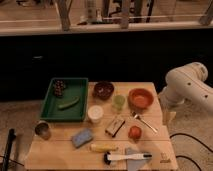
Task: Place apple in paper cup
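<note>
**Task status: not started.**

1. The apple rests on the table, toward the right edge and closer to the front edge than to the back. Nothing holds it.
2. The paper cup stands upright near the middle of the table, just beside the tray. The apple is not in it.
3. Apple and cup are well apart. A wrapped bar lies between them, and a spoon lies just behind the apple.
4. The arm stands off the right edge of the table. The gripper hangs just outside that edge, level with the spoon, touching nothing on the table. How far it is open cannot be told. It does not hold the apple.

**Steps remaining (judged):** reach in over the right edge, grasp the apple, lift it, carry it across the bar to the cup, and release it above the rim. The apple looks about as wide as the cup, so it should be centred over the rim before release.
</note>
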